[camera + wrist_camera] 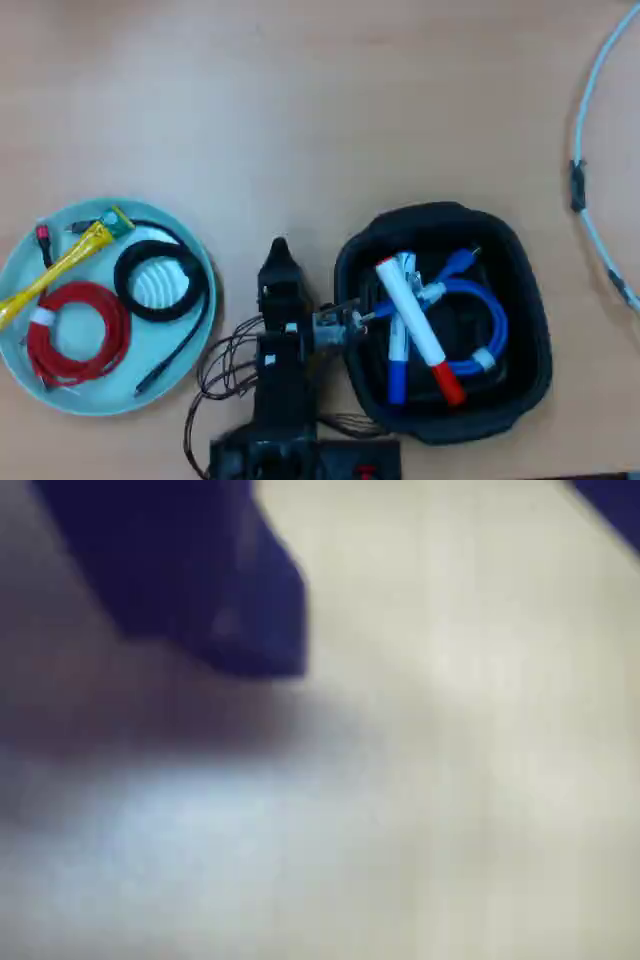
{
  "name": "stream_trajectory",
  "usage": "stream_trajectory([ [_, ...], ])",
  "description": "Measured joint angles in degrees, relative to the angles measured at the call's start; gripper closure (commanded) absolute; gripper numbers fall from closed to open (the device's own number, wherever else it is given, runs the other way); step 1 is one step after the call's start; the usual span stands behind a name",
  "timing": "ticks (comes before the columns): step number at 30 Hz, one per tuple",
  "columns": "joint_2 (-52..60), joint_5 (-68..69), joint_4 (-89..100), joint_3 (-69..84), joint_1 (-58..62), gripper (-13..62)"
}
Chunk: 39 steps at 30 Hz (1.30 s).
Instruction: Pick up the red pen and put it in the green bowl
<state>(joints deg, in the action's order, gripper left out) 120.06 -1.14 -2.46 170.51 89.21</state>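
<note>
The red pen [420, 330], a white marker with a red cap, lies slanted inside the black container [520, 300], crossed with a blue-capped marker [397, 350] and a blue cable. The green bowl [20, 345] sits at the left of the overhead view and holds coiled cables. My gripper [278, 248] points up the picture in the gap between bowl and container, touching neither. Only one narrow tip shows from above. The wrist view is blurred: one dark blue finger [220, 590] hangs over bare table, with a blue sliver at the top right corner.
Inside the bowl are a red cable coil [75, 335], a black cable coil [160, 280] and a yellow stick-like object. A pale cable [590, 150] curves along the right edge. The arm's base and wires [285, 440] fill the bottom centre.
</note>
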Motion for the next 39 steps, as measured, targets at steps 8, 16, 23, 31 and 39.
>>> stream_trajectory([
  [8, -3.3, -5.7, -82.7, -56.1, -16.3, 9.1],
  [16, -3.1, -4.8, -88.3, -83.3, -15.6, 9.1],
  [23, -3.2, -0.4, -88.2, -83.2, -6.9, 9.1],
  [31, -3.2, 9.6, -88.2, -83.1, 5.6, 9.1],
  [39, -3.2, 25.2, -88.2, -77.3, 20.2, 9.1],
])
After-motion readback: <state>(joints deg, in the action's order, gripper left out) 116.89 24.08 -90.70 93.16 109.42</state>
